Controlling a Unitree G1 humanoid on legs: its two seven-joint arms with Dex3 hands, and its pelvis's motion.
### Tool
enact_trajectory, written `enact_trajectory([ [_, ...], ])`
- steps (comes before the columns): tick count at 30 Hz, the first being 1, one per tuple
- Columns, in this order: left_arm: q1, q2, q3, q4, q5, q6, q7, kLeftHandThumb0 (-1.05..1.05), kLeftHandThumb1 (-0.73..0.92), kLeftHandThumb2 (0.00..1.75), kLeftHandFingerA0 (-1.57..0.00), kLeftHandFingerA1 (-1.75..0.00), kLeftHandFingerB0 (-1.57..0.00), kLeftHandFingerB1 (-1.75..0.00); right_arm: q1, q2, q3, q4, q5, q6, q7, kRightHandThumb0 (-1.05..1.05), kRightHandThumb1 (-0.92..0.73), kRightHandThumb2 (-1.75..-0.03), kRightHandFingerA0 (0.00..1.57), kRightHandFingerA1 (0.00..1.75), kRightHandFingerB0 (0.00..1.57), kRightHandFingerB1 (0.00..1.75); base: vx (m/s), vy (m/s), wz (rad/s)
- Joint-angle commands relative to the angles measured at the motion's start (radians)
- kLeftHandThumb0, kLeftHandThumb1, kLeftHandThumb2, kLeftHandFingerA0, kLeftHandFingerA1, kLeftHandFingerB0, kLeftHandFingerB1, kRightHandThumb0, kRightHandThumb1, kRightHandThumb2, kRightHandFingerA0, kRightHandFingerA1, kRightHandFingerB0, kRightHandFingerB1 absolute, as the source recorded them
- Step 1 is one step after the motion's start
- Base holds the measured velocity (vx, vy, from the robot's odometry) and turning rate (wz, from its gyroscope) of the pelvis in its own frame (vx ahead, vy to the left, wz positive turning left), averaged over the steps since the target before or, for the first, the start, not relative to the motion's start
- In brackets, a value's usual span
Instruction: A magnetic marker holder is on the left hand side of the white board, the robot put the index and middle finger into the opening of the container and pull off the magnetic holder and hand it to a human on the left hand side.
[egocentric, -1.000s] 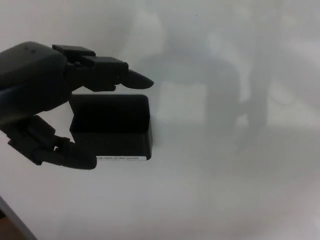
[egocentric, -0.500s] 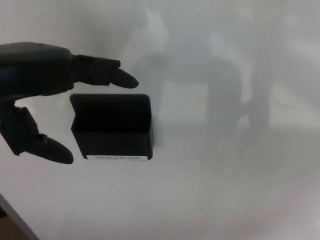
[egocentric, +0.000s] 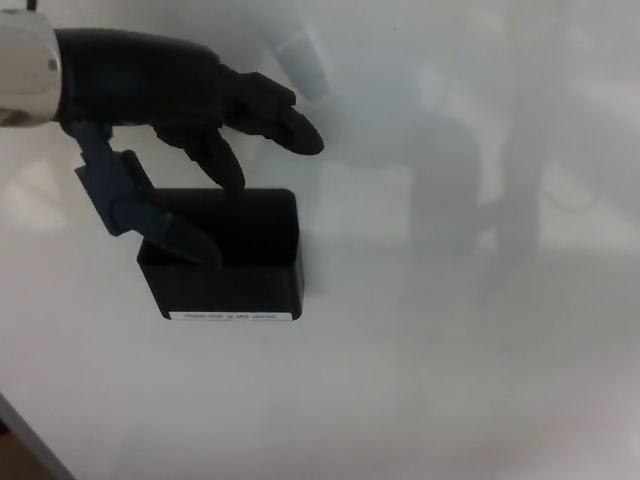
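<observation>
Basically one robot hand in frame: the left hand (egocentric: 165, 110) comes in from 9–10 o'clock, white wrist cuff at the top-left edge. Fingers spread, holding nothing. Thumb (egocentric: 150, 210) angles down toward 5 o'clock, its tip overlapping the holder's upper-left part. One finger (egocentric: 222, 165) points down at the holder's top edge near its middle; whether it is inside the opening, cannot tell. The other finger (egocentric: 290, 128) sticks out toward 3 o'clock, clear of the holder, above its top-right corner.

Magnetic marker holder (egocentric: 235, 265) is a black box on the whiteboard (egocentric: 450, 380), left of centre, with a thin white label strip (egocentric: 232, 316) along its bottom edge (text too small to read). Top edge partly covered by the hand; right and bottom edges fully visible.

Open room: board is bare from the holder's right edge out to 3 o'clock, and below it down to 6 o'clock. Only grey reflections at 1–2 o'clock. At 7 o'clock the board's lower-left edge cuts diagonally, with a dark sliver beyond it.
</observation>
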Motion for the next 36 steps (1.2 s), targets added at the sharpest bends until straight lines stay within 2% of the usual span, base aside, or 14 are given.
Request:
enact_trajectory([
  [1, -0.061, -0.070, -0.074, 0.068, 0.065, 0.123, -0.058, -0.76, 0.45, 0.56, -0.35, -0.39, -0.12, -0.25, 0.005, -0.017, -0.002, 0.009, -0.005, -0.012, -0.019, -0.63, -0.78, -0.64, 0.72, 0.50, 0.31, 0.31, 0.00, 0.000, 0.00],
  [5, -0.057, -0.091, -0.088, 0.097, 0.088, 0.076, -0.068, -0.75, 0.42, 0.80, -0.20, -0.45, -0.04, -0.29, 0.006, -0.020, -0.004, 0.009, -0.003, -0.015, -0.015, -0.63, -0.78, -0.64, 0.69, 0.48, 0.31, 0.31, 0.00, 0.000, 0.00],
  [13, -0.078, -0.127, -0.134, 0.151, 0.126, 0.110, -0.118, -0.74, 0.37, 0.79, -0.30, -0.46, -0.05, -0.22, 0.003, -0.022, 0.002, 0.008, -0.010, -0.016, -0.017, -0.63, -0.78, -0.64, 0.67, 0.47, 0.30, 0.31, 0.00, 0.000, 0.00],
  [14, -0.088, -0.119, -0.164, 0.159, 0.142, 0.113, -0.150, -0.82, 0.48, 0.56, -0.26, -0.33, -0.06, -0.24, 0.002, -0.022, 0.005, 0.008, -0.013, -0.005, -0.018, -0.65, -0.79, -0.65, 0.69, 0.47, 0.29, 0.31, 0.00, 0.000, 0.00],
  [15, -0.090, -0.114, -0.180, 0.163, 0.155, 0.111, -0.163, -0.37, 0.08, 0.80, 0.00, -0.47, 0.00, -0.49, 0.002, -0.023, 0.007, 0.007, -0.016, -0.002, -0.020, -0.64, -0.79, -0.64, 0.71, 0.48, 0.29, 0.31, 0.00, 0.000, 0.00],
  [16, -0.089, -0.113, -0.183, 0.164, 0.159, 0.109, -0.164, -0.37, 0.08, 0.80, 0.00, -0.47, 0.00, -0.49, 0.002, -0.023, 0.008, 0.007, -0.017, -0.004, -0.021, -0.64, -0.79, -0.64, 0.71, 0.48, 0.29, 0.31, 0.00, 0.000, 0.00],
  [17, -0.074, -0.103, -0.186, 0.159, 0.165, 0.103, -0.165, -0.81, 0.48, 0.56, -0.15, -0.32, -0.09, -0.23, 0.002, -0.024, 0.009, 0.009, -0.017, -0.010, -0.024, -0.65, -0.79, -0.64, 0.70, 0.49, 0.30, 0.31, 0.00, 0.000, 0.00],
  [18, -0.070, -0.101, -0.186, 0.157, 0.167, 0.102, -0.166, -0.81, 0.48, 0.56, -0.15, -0.32, -0.09, -0.23, 0.002, -0.024, 0.009, 0.009, -0.017, -0.012, -0.025, -0.65, -0.79, -0.64, 0.70, 0.49, 0.30, 0.31, 0.00, 0.000, 0.00],
  [20, -0.065, -0.094, -0.192, 0.155, 0.176, 0.120, -0.178, -0.37, 0.12, 0.82, 0.00, -0.49, 0.00, -0.49, 0.003, -0.023, 0.006, 0.010, -0.013, -0.013, -0.022, -0.65, -0.79, -0.64, 0.70, 0.48, 0.30, 0.31, 0.00, 0.000, 0.00],
  [21, -0.064, -0.088, -0.198, 0.158, 0.179, 0.126, -0.187, -0.83, 0.44, 0.81, -0.38, -0.51, -0.07, -0.12, 0.003, -0.022, 0.006, 0.010, -0.013, -0.014, -0.024, -0.65, -0.79, -0.64, 0.71, 0.51, 0.30, 0.31, 0.00, 0.000, 0.00],
  [22, -0.063, -0.080, -0.203, 0.165, 0.181, 0.140, -0.205, -0.79, 0.39, 0.80, -0.53, -0.58, -0.06, -0.18, 0.004, -0.020, 0.004, 0.010, -0.011, -0.017, -0.024, -0.64, -0.78, -0.64, 0.69, 0.49, 0.30, 0.31, 0.00, 0.000, 0.00],
  [26, -0.059, -0.072, -0.200, 0.171, 0.186, 0.149, -0.223, -0.81, 0.50, 0.57, -0.62, -0.50, -0.06, -0.23, 0.006, -0.018, 0.000, 0.010, -0.008, -0.024, -0.023, -0.64, -0.78, -0.64, 0.68, 0.49, 0.30, 0.31, 0.00, 0.000, 0.00],
  [27, -0.057, -0.071, -0.199, 0.166, 0.190, 0.150, -0.226, -0.81, 0.41, 0.81, -0.52, -0.56, -0.07, -0.19, 0.008, -0.021, -0.003, 0.009, -0.006, -0.025, -0.019, -0.64, -0.78, -0.64, 0.66, 0.48, 0.30, 0.31, 0.00, 0.000, 0.00],
  [36, -0.034, -0.056, -0.177, 0.139, 0.209, 0.127, -0.245, -0.80, 0.42, 0.81, -0.60, -0.61, -0.06, -0.20, 0.007, -0.029, 0.008, 0.008, -0.024, -0.015, -0.030, -0.64, -0.79, -0.64, 0.72, 0.50, 0.30, 0.31, 0.00, 0.000, 0.00],
])
